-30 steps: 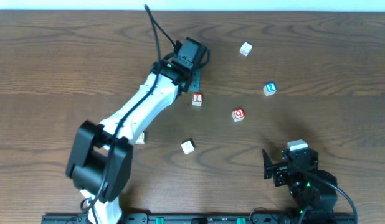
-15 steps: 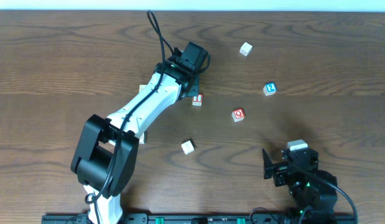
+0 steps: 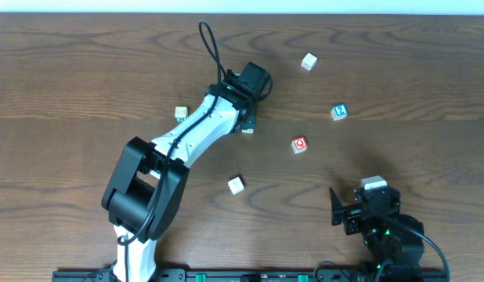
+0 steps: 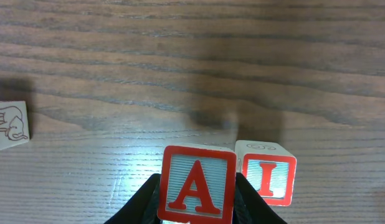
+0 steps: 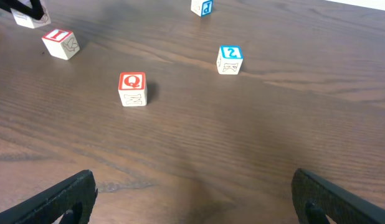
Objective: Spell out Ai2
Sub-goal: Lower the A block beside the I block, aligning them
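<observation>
My left gripper (image 4: pixel 196 202) is shut on the red-framed "A" cube (image 4: pixel 196 185) and holds it just left of the red-framed "I" cube (image 4: pixel 266 172), their sides close together. In the overhead view the left gripper (image 3: pixel 246 119) covers both cubes. The "I" cube also shows in the right wrist view (image 5: pixel 60 43). The blue-framed "2" cube (image 3: pixel 339 111) sits apart to the right and shows in the right wrist view (image 5: pixel 230 60). My right gripper (image 5: pixel 192 199) is open and empty near the front edge (image 3: pixel 337 207).
The red "Q" cube (image 3: pixel 299 144) lies between the "I" and "2" cubes. A whitish cube (image 3: pixel 308 62) sits at the back, another (image 3: pixel 236 185) in front, and a pale cube (image 3: pixel 181 113) left of the left arm, seen with an elephant drawing (image 4: pixel 10 126).
My left arm has come down with the "A" cube and now sits over the "I" cube, hiding it from above. The right arm has not moved.
</observation>
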{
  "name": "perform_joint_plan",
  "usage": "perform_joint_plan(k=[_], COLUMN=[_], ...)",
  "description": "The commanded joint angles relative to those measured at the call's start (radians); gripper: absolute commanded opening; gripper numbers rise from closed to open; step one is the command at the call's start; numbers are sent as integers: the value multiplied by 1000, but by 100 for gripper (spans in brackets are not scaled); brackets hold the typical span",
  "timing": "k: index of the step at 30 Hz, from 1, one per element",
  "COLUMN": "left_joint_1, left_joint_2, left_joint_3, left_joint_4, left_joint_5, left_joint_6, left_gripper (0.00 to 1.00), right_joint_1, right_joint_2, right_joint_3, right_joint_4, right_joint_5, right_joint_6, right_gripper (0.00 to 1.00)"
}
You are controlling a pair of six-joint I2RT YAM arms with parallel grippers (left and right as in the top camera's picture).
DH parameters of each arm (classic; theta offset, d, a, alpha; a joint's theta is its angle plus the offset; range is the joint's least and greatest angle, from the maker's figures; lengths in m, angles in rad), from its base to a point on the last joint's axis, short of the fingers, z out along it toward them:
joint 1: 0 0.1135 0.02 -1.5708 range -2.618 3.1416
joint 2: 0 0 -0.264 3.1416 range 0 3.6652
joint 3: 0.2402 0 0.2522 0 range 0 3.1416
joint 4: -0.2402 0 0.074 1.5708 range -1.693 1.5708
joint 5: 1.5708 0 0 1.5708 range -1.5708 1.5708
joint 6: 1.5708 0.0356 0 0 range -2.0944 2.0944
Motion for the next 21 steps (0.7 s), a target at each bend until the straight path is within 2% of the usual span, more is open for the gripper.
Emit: perform_joint_plan(k=[1, 16, 21], left_joint_1=[-3, -7, -7], left_joint_2=[10, 11, 11], left_joint_3=[-21, -59, -83], left_joint_4=[10, 46, 69], left_joint_5=[-21, -18, -18], left_joint_6=[-19, -50, -93], left_gripper=[6, 6, 6], right_joint_1=[-7, -7, -7], right_joint_2=[-5, -5, -5], right_joint_3=[-7, -7, -7], right_joint_4=[0, 0, 0], right_joint_5=[-11, -11, -11], right_joint_6=[-11, -11, -11], right_gripper=[99, 99, 99])
